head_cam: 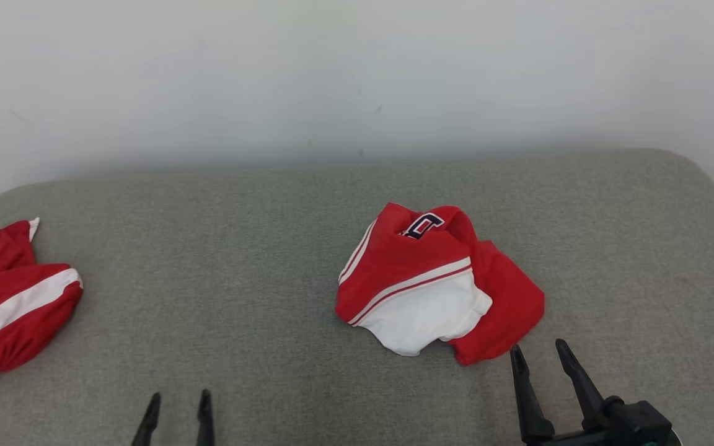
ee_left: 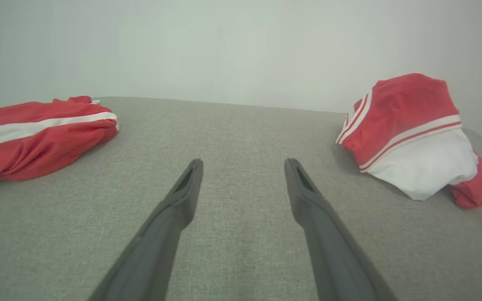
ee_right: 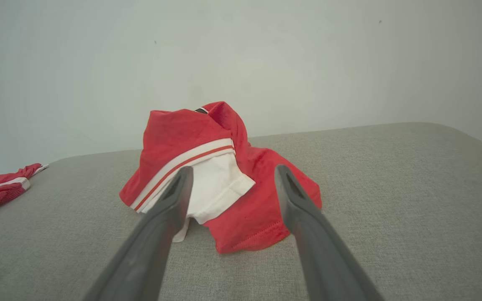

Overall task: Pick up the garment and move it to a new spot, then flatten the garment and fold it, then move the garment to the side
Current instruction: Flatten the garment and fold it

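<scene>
One crumpled garment (head_cam: 419,272), just beyond right gripper (head_cam: 538,345)

Bare cushion (head_cam: 239,260) lies between the garment (head_cam: 437,285) and a second red garment (head_cam: 10,310).

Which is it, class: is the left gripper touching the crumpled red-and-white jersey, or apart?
Apart. The left wrist view shows bare grey cushion between the left gripper and the crumpled red-and-white jersey.
</scene>
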